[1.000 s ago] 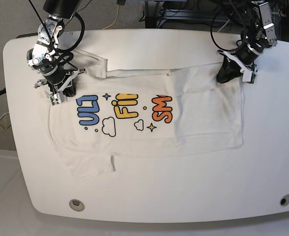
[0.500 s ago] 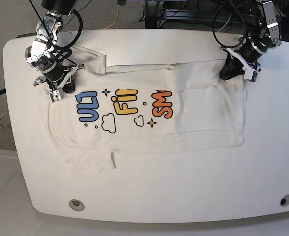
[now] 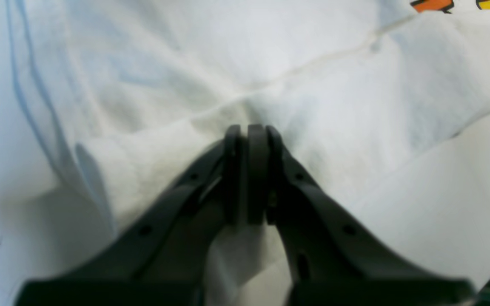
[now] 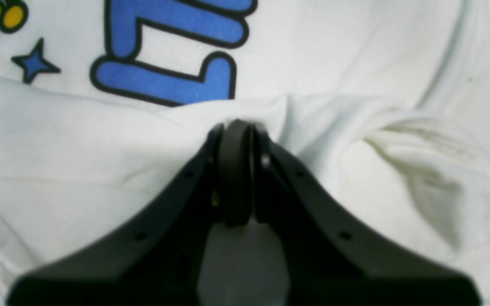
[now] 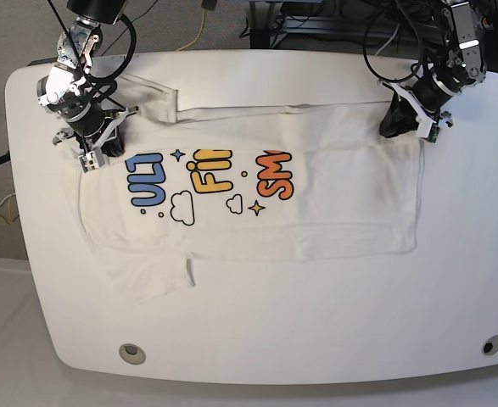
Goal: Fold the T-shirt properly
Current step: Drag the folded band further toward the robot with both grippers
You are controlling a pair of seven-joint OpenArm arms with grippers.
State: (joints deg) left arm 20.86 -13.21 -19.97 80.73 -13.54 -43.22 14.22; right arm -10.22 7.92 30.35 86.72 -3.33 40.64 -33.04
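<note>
White cotton, the T-shirt lies mid-table, far edge folded. My left gripper and right gripper each pinch that edge; I judge pulling evenly keeps the fold straight.

Left gripper jaws closed, pinching cloth; right gripper likewise; both arms at far edge.

Base view overhead, far; wrist views close, sharing T-shirt.
</note>
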